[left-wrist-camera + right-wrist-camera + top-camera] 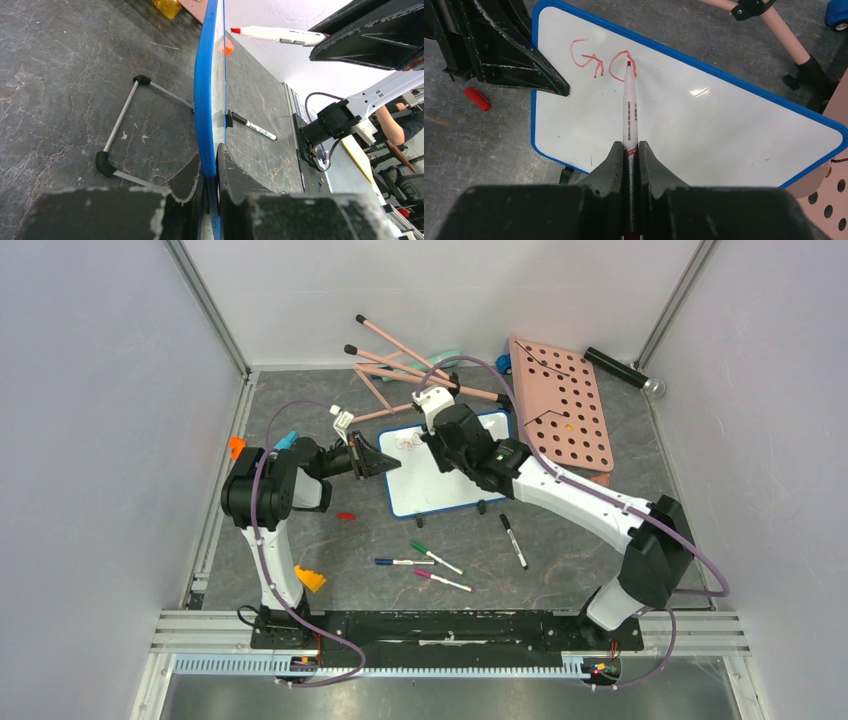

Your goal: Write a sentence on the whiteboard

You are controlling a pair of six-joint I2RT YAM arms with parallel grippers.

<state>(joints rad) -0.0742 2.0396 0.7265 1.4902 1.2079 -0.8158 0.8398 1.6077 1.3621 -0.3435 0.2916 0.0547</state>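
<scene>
The whiteboard [704, 125] sits on the bench [350, 540] between the arms; it looks light, thin and apt to slide, so the left jaws clench its blue edge. The right jaws grip a red marker [629, 110] mid-barrel, tip at the second letter [616, 67]; I'd press gently

The left arm [258, 490] and right arm [580, 498] have white links and black joint housings. A purple cable [466, 358] runs along each. Fingers [606, 167] are black with worn, pale edges.

The right jaws pinch a marker [630, 117], its red tip at the 2nd red letter [620, 65] on the whiteboard [704, 125].
</scene>
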